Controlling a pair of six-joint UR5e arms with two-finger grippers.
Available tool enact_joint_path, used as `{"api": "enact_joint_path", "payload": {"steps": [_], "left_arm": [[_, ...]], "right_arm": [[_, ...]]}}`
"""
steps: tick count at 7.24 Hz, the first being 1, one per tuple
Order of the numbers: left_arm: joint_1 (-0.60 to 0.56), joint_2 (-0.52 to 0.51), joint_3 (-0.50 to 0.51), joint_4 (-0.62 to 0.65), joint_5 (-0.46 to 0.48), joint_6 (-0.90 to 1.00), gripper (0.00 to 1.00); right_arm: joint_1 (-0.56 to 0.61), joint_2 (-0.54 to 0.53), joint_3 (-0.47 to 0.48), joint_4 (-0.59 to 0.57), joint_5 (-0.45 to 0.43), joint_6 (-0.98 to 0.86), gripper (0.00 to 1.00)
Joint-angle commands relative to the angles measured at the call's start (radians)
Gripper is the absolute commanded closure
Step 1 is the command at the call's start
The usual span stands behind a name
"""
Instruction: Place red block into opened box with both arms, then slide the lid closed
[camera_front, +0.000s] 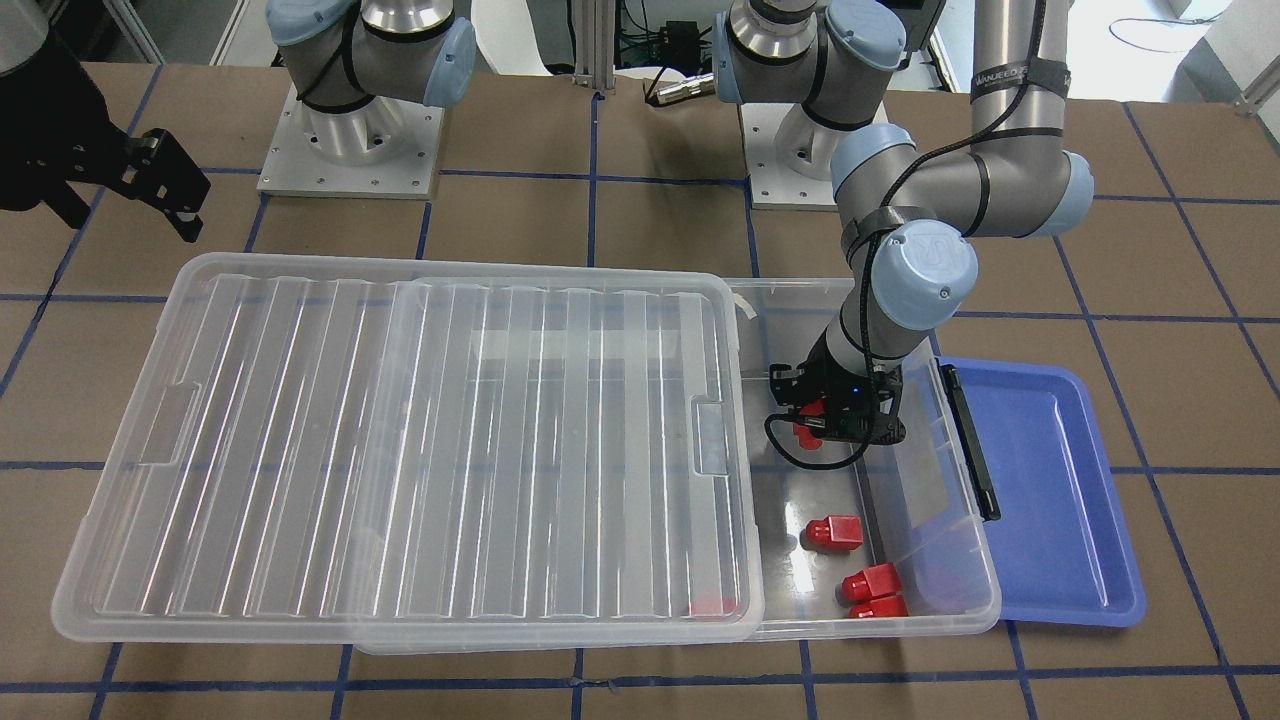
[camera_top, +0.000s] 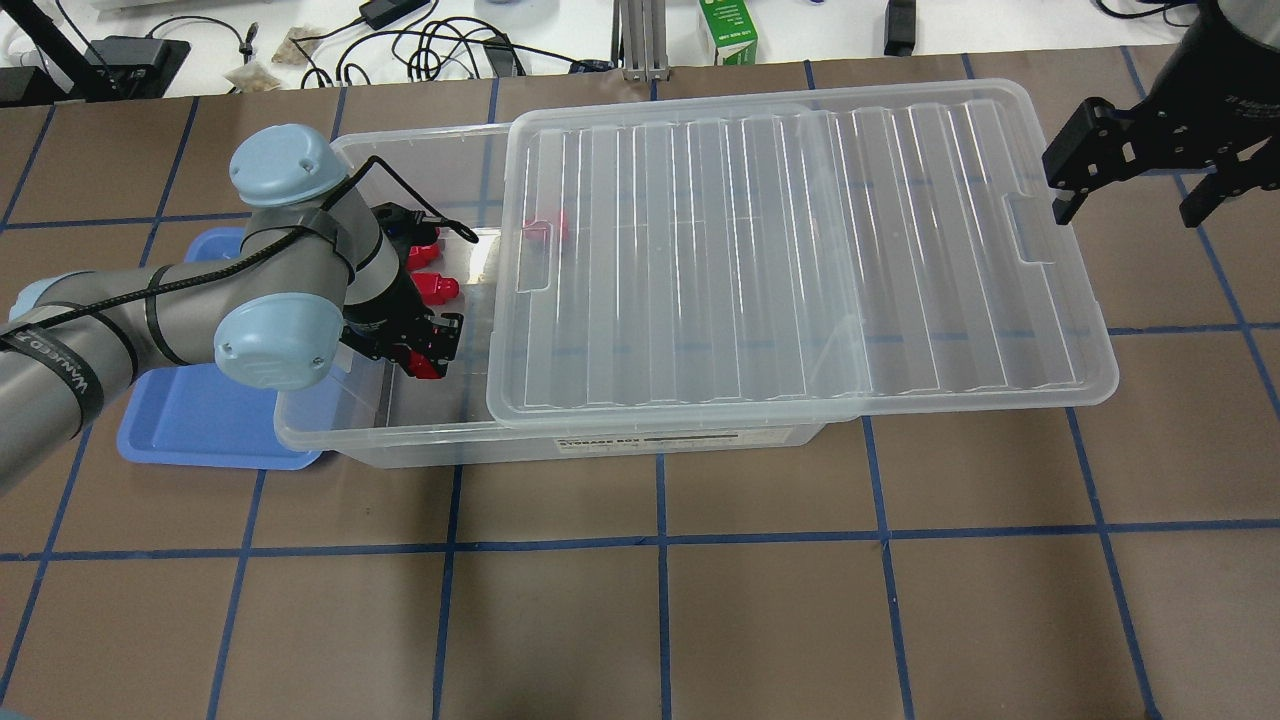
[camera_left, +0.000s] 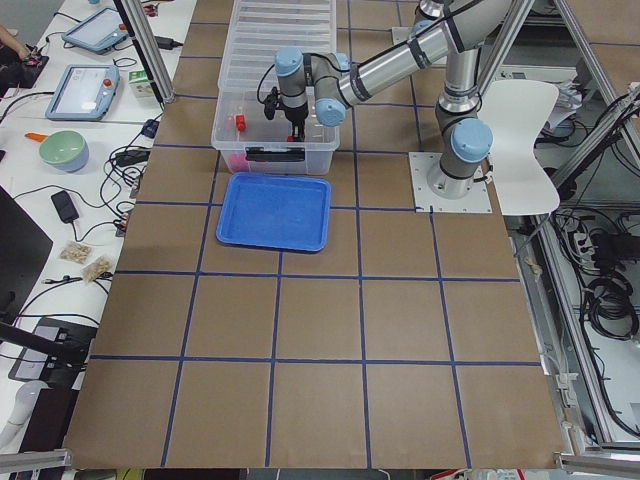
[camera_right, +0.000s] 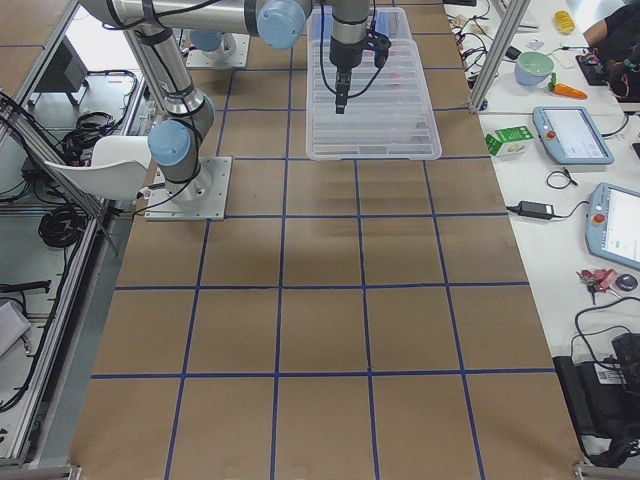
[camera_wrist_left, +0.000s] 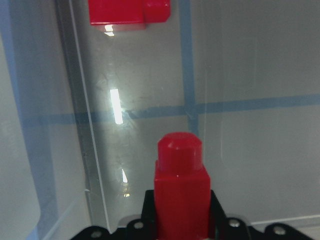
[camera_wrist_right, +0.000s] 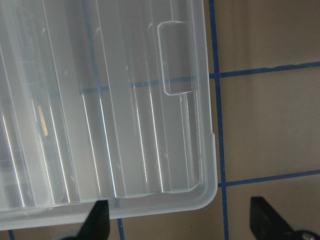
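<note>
While left fingers (camera_wrist_left: 147, 216) pinch the red block (camera_wrist_left: 180, 200), right fingers (camera_wrist_right: 97, 220) seem spread.

Brown tabletop (camera_top: 760, 620) gridded with blue tape (camera_top: 662, 600); white chair (camera_left: 525, 130) alongside.

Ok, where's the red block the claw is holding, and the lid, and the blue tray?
red block (camera_wrist_left: 180, 192): left wrist view, its front face below the stub.
lid (camera_top: 790, 260): overhead view, its ribbed middle.
blue tray (camera_front: 1050, 480): front-facing view, its bare floor.
</note>
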Motion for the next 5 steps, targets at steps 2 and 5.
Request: {"api": "enact_joint_path", "payload": {"steps": [2, 5], "left_arm": [[0.0, -0.044, -0.011, 0.035, -0.003, -0.001, 0.7], [0.002, -0.016, 0.018, 0.041, 0.004, 0.003, 0.0]], "right_arm": [[-0.001, 0.0, 0.0, -0.001, -0.002, 0.001, 0.0], [-0.001, 0.004, 0.0, -0.002, 0.0, 0.004, 0.0]]}}
